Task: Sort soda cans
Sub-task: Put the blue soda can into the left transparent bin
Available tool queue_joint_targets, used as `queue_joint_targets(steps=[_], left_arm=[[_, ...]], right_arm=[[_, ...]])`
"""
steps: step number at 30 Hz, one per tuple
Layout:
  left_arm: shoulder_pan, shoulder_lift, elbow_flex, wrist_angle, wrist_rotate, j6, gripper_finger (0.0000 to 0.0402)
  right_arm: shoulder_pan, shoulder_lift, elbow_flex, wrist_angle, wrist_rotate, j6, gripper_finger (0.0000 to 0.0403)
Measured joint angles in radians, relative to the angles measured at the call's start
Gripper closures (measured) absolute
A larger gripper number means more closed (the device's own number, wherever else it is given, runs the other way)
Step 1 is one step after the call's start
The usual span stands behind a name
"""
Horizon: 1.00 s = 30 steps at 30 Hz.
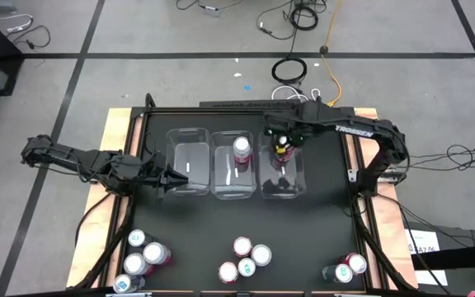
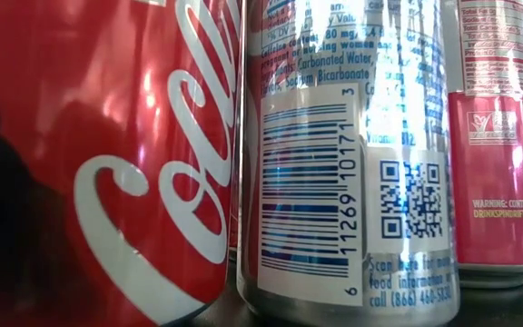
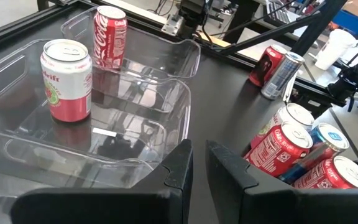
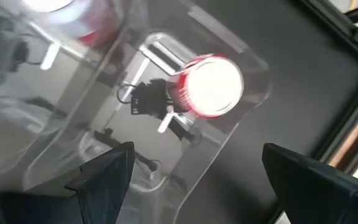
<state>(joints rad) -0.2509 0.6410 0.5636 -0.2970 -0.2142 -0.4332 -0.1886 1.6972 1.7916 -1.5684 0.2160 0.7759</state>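
Looking at it from the front edge, you've got loose cans [image 1: 246,260] waiting in three clumps: one front left, one in the middle, one front right. Further back, your left gripper [image 1: 170,177] sits just beside the left bin [image 1: 190,186], jaws pressed together, holding nothing. Past that, a pink-and-white can [image 1: 242,149] stands in the middle bin. At the back, your right gripper [image 1: 282,140] hangs over the right bin [image 1: 280,188], jaws spread wide above a red can [image 4: 209,87]. I'd say that one's just dropped off, so next you lift clear and go grab another.
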Motion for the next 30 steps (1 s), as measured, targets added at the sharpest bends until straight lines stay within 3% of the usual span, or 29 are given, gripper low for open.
queue_joint_targets(steps=[6, 11, 30], left_arm=[[0.000, 0.000, 0.000, 0.000, 0.000, 0.003, 0.0348], [0.000, 0.000, 0.000, 0.000, 0.000, 0.149, 0.0348], [0.000, 0.000, 0.000, 0.000, 0.000, 0.179, 0.0348]], right_arm=[[0.153, -0.024, 0.000, -0.001, -0.003, 0.101, 0.0057], [0.276, -0.024, -0.001, -0.002, -0.009, 0.216, 0.0057], [0.742, -0.024, -0.017, -0.002, -0.044, 1.003, 0.0057]])
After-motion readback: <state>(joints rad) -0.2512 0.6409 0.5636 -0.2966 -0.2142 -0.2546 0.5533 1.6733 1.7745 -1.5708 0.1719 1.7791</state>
